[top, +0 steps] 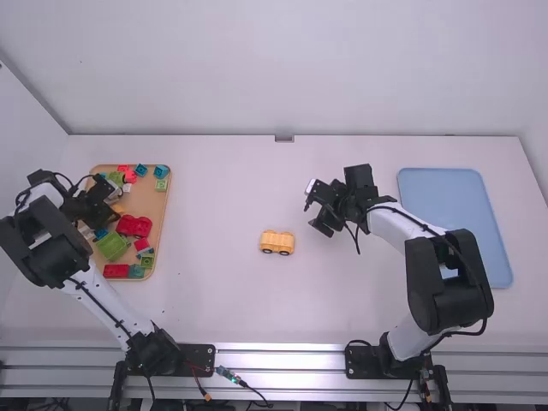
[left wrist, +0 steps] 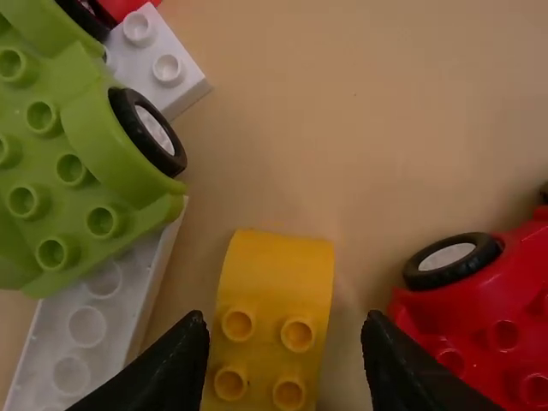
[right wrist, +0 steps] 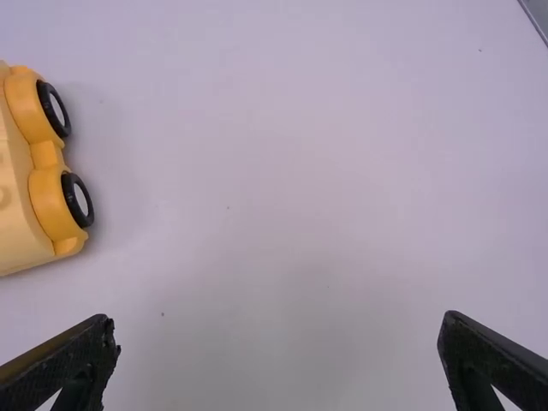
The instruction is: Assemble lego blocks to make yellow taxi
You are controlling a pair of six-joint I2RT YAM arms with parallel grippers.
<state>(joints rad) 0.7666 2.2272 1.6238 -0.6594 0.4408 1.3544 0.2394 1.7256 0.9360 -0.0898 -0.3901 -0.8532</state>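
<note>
Yellow taxi body (top: 276, 242), on wheels, sits on the counter (top: 214, 188), right of the wooden tray (top: 154, 201), well apart from it. High view: body's long axis runs sideways, toward and away from tray. Right pincer (top: 314, 208) nearer to it, farther right of tray than body. Left pincer (top: 110, 205) over tray.

Left wrist view: left pincer apart, yellow curved block (left wrist: 274, 282) in tray, lined up between its fingers, not clamped. Long axis looks crosswise to the closing direction, so probably lower a bit and close; red wheeled block (left wrist: 488, 317) could get bumped.

Right wrist view: right pincer wide apart, nothing between; body off to tray side.
</note>
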